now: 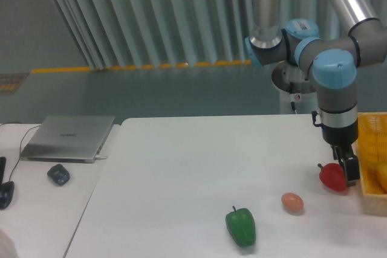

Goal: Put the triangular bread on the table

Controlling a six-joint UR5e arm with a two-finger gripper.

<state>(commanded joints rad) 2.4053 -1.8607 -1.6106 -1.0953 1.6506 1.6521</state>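
Your gripper [349, 170] hung over table [181, 173], just beside red pepper [332, 177]. Couldn't tell if fingers were open or closed. Laptop [68, 136] lid writing too small to read.

Even, diffuse overhead lighting with a cool bluish cast. The table [181, 167] reflects softly without hard glare. Shadows are faint, pooling just beneath the gripper [349, 173] and the objects to its left. Overall focus is slightly soft, with mild compression noise.
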